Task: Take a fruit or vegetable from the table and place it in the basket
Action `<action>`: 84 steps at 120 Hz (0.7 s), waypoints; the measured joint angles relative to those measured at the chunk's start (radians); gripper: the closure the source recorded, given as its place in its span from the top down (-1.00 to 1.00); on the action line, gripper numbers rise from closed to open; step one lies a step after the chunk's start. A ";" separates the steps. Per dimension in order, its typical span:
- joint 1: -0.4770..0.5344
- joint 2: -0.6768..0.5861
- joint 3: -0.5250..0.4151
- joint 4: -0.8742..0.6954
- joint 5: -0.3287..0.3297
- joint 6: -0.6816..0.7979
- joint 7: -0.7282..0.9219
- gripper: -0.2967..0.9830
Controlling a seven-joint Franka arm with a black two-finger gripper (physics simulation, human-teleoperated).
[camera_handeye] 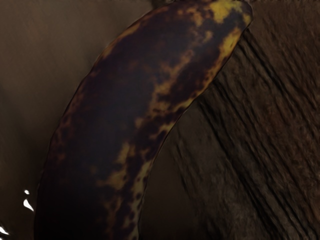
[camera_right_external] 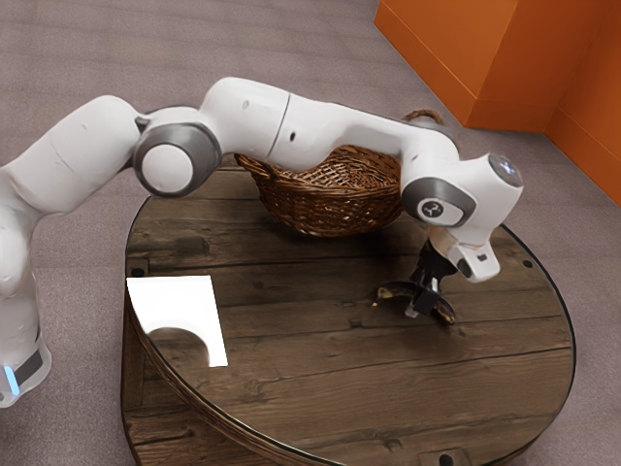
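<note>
Round emblem [camera_right_external: 433, 209] seen on arm [camera_right_external: 335, 126], upper right of exterior view; too small to read. Wicker basket [camera_right_external: 325, 209] at upper center, partly hidden by arm. Dark, yellow-spotted banana [camera_handeye: 112, 115] located on or just over table [camera_right_external: 291, 388], at gripper [camera_right_external: 420, 302], right of center; whether it is gripped cannot be told.

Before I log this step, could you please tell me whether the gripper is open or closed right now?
Gripper: at the dark-spotted banana; whether it is open or closed on it cannot be told.
</note>
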 joint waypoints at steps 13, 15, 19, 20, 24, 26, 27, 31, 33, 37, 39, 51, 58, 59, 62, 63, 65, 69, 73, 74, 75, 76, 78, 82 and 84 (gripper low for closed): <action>0.000 0.006 0.004 0.000 -0.001 0.009 0.010 0.54; 0.000 0.007 0.008 0.000 -0.002 0.011 0.011 0.54; 0.000 0.008 0.014 0.000 -0.003 0.012 0.014 0.54; 0.000 0.008 0.015 0.000 -0.004 0.013 0.014 0.54; 0.000 0.008 0.019 0.000 -0.004 0.014 0.016 0.53; -0.001 0.009 0.020 0.000 -0.004 0.015 0.018 0.51; -0.001 0.009 0.021 0.000 -0.004 0.015 0.018 0.49; -0.001 0.009 0.022 0.000 -0.004 0.017 0.020 0.40; -0.001 0.009 0.023 0.000 -0.004 0.017 0.021 0.34; -0.001 0.009 0.026 0.000 -0.004 0.018 0.023 0.24; -0.001 0.009 0.027 0.000 -0.004 0.018 0.024 0.18; -0.001 0.009 0.031 -0.004 -0.008 0.021 0.027 -0.10; -0.002 0.010 0.032 -0.007 -0.013 0.027 0.028 -0.20; -0.002 0.010 0.033 -0.008 -0.013 0.028 0.028 -0.21; -0.002 0.010 0.033 -0.008 -0.014 0.030 0.028 -0.23; -0.002 0.010 0.034 -0.008 -0.015 0.031 0.028 -0.24; -0.002 0.010 0.034 -0.009 -0.015 0.032 0.028 -0.25; -0.002 0.010 0.034 -0.009 -0.016 0.035 0.028 -0.26; -0.002 0.010 0.034 -0.009 -0.016 0.036 0.027 -0.27; -0.002 0.010 0.034 -0.009 -0.016 0.037 0.027 -0.27; -0.002 0.009 0.034 -0.009 -0.016 0.037 0.027 -0.27; -0.002 0.009 0.034 -0.009 -0.017 0.038 0.027 -0.27; -0.002 0.009 0.034 -0.009 -0.017 0.039 0.027 -0.26; -0.002 0.007 0.034 -0.009 -0.017 0.040 0.027 -0.27; -0.002 0.006 0.034 -0.009 -0.017 0.040 0.027 -0.27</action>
